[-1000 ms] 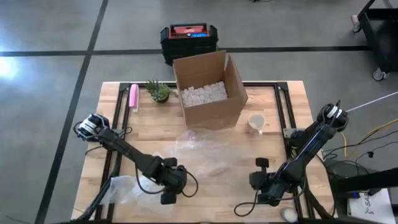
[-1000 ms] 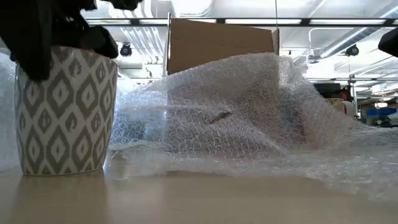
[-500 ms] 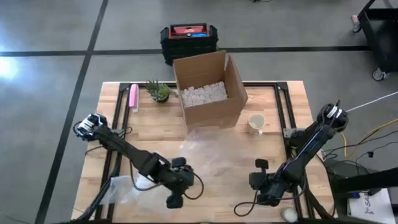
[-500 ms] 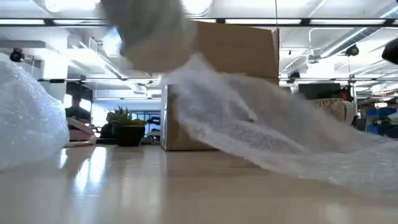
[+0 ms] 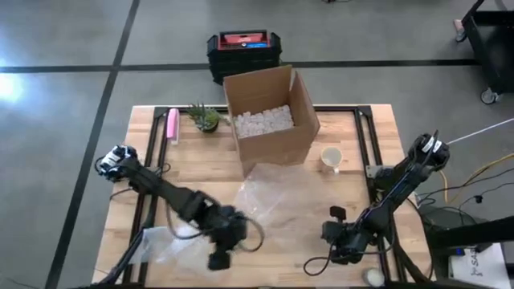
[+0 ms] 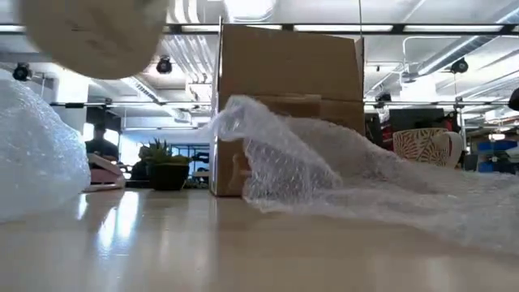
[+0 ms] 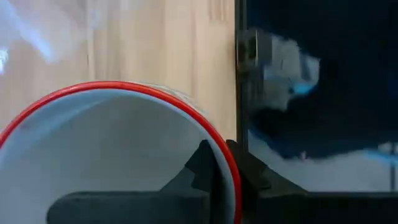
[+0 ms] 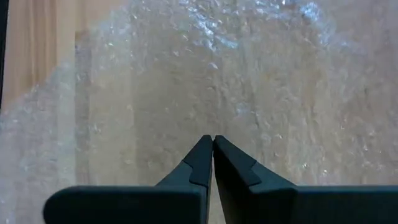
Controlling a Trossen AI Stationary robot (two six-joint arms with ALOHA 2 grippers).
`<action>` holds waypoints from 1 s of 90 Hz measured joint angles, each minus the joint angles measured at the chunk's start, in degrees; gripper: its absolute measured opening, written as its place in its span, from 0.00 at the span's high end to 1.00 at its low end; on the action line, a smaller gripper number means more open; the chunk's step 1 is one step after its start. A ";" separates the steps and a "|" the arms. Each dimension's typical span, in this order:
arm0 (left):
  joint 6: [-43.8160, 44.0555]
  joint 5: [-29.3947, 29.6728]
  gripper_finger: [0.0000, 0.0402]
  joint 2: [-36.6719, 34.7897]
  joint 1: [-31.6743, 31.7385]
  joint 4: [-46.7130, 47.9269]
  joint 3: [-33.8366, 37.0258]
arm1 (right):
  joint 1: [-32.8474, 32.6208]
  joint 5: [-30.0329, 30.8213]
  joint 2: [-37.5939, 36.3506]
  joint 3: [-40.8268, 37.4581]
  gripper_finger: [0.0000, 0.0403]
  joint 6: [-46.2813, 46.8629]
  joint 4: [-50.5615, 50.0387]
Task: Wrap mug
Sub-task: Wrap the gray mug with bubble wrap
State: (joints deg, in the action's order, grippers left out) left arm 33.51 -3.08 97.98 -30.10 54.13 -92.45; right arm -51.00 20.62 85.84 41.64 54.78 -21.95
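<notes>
My left gripper (image 5: pixel 221 245) is shut on a mug with a red rim and pale inside (image 7: pixel 112 155), near the table's front edge left of centre. The low view shows the mug's blurred base (image 6: pixel 89 32) high above the tabletop. A crumpled sheet of bubble wrap (image 5: pixel 269 197) lies on the table in front of the box, just right of that gripper. At the front right my right gripper (image 8: pixel 212 142) is shut with nothing between its fingers, the wrap (image 8: pixel 249 93) spread ahead of it. My left gripper has the mug's wall at the red rim (image 7: pixel 208 127), one finger inside the mug and one outside. The fingers come from above, pointing down into the mouth. The mug hangs upright below them, lifted clear of the table.
An open cardboard box (image 5: pixel 269 112) of white packing pieces stands at the back centre. A cream mug (image 5: pixel 331 158) sits right of it. A small plant (image 5: pixel 207 118) and a pink object (image 5: pixel 172 124) are at the back left. More bubble wrap (image 5: pixel 161 241) lies front left.
My left gripper has lifted the patterned mug from where it stood on the table and carried it up and a little toward the bubble wrap sheet. The sheet's hump has sunk lower and its near part has drawn back.
</notes>
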 joint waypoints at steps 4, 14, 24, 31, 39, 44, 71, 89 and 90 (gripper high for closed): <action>-2.18 6.84 0.99 -0.09 -0.06 -2.43 -0.28 | 0.08 0.56 0.00 -0.34 1.00 -0.16 0.11; -10.98 20.23 0.99 -0.19 1.86 -13.33 0.40 | 0.42 1.48 0.00 -0.82 1.00 -0.57 0.47; -17.99 22.05 0.99 1.69 6.00 -22.75 1.71 | 0.42 1.53 0.37 -0.84 1.00 -0.56 2.07; -18.51 21.48 0.99 4.76 9.26 -21.67 2.25 | 0.37 1.87 1.30 -0.89 1.00 -0.52 3.93; -18.05 22.08 0.99 8.86 12.22 -19.72 2.46 | 0.37 1.88 3.34 -0.89 1.00 -0.58 6.31; -16.92 22.76 0.99 10.77 13.30 -17.62 2.50 | 0.28 1.73 4.84 -0.89 1.00 -0.83 7.23; 3.60 19.43 0.99 13.67 8.85 0.31 2.37 | 0.04 -0.02 7.83 -0.69 1.00 -4.43 8.00; 16.58 15.17 0.99 13.39 2.00 0.77 4.85 | 0.69 -2.06 5.17 -0.95 1.00 -14.59 6.51; 17.28 14.93 0.99 13.34 1.61 0.80 5.02 | 0.72 -2.03 5.09 -0.95 1.00 -15.17 6.53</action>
State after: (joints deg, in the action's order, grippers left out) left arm 50.79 11.86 111.32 -28.48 54.93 -87.43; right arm -50.28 18.59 90.94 40.69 39.62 -15.42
